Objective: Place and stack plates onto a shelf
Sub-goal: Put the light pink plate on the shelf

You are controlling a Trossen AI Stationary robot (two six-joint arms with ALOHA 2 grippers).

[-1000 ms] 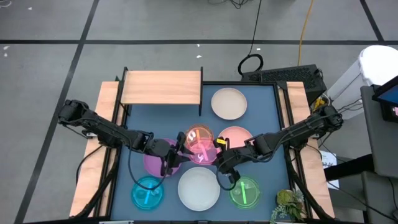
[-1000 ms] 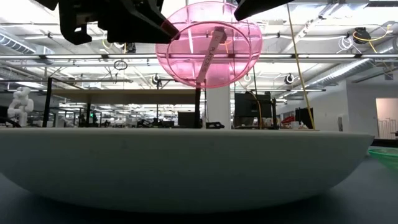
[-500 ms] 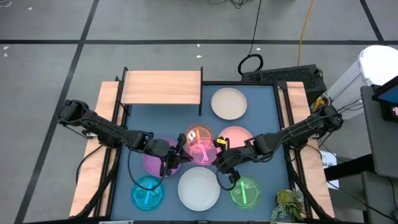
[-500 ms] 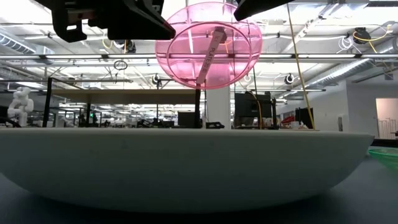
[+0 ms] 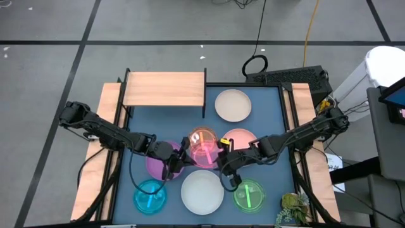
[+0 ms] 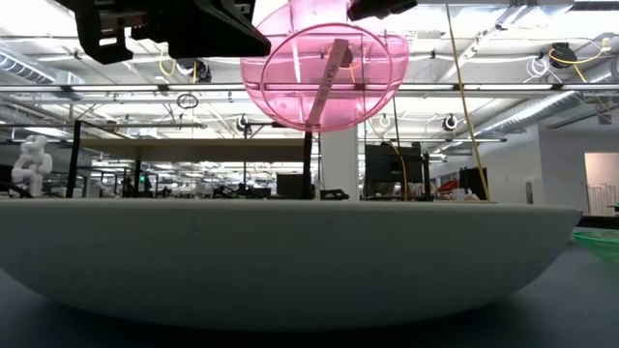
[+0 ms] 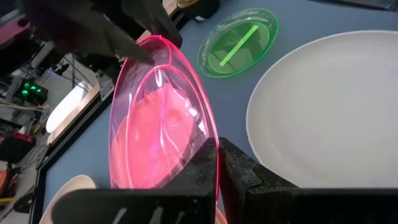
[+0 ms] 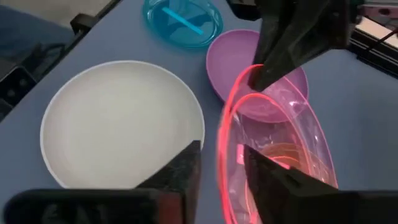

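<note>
1. Left wrist view: the left gripper (image 7: 217,163) pinches the magenta plate (image 7: 158,124) by its rim, fingers closed tight.
2. The right gripper (image 8: 221,163) straddles the opposite rim, fingers parted, not clamping.
3. The plate hangs tilted above the orange plate (image 5: 201,136), mid-table.

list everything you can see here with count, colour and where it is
large plates: four; cream at the far right, pink in front of it, purple mid left, pale white near centre
small translucent plates: four; magenta held tilted above the centre, orange just behind it, cyan near left, green near right
shelf: one, light wood, far left, bare
table: one, blue top
plant sprig: one, green, near right corner
left claw: shut on the magenta plate's rim
right claw: open, fingers either side of the opposite rim
</note>
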